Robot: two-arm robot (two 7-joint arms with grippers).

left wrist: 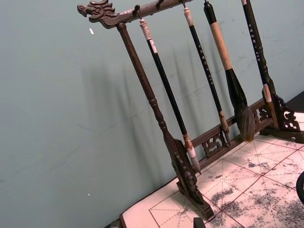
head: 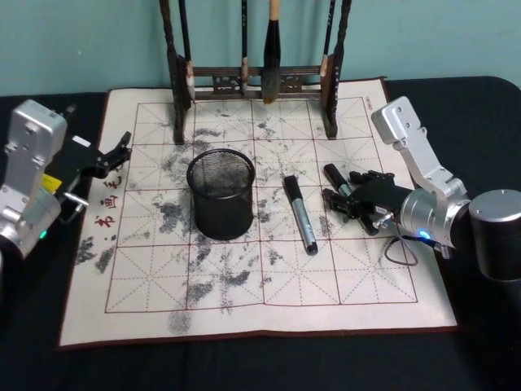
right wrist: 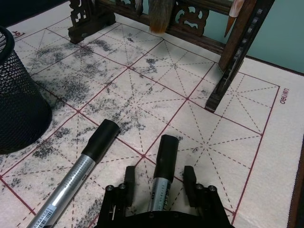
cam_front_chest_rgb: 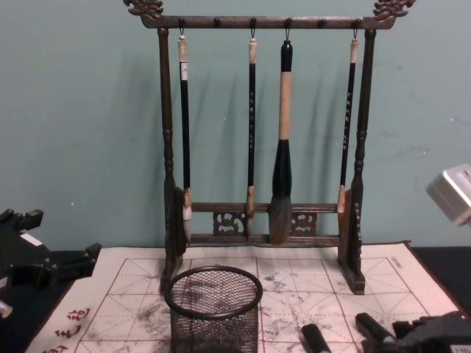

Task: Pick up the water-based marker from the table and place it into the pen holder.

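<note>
The right gripper (right wrist: 159, 173) sits low over the cloth (right wrist: 213, 142) with its fingers (right wrist: 189, 178) spread. They straddle the marker (right wrist: 165, 152), which lies flat between them with its black cap pointing away from the wrist. A clear gap shows on either side, so nothing is pinched yet. The step in hand looks like the closing grasp. To do it well, the fingers should meet the silver barrel squarely, just behind the cap, with the marker centred so neither finger nudges it sideways first. The fingertips should stay close to the cloth so they catch the barrel below its widest line and it does not squirt out. A second marker (right wrist: 90, 156) lies just beside the gripper on the holder's side, at a slant and apart from the outer finger. The squeeze should be straight and the lift vertical so this one stays undisturbed. Beyond it stands the pen holder (head: 220, 213), upright with its mouth open. Once the marker is raised well above the rim, it will probably need tipping toward vertical so it drops in end first. Farther ahead of the gripper is the brush rack (right wrist: 237, 52), whose foot and hanging brushes are worth keeping clear of on the way across. The left gripper (head: 114, 155) is parked at the left edge of the cloth, to the left of the holder, over the dark table (head: 480, 350).
</note>
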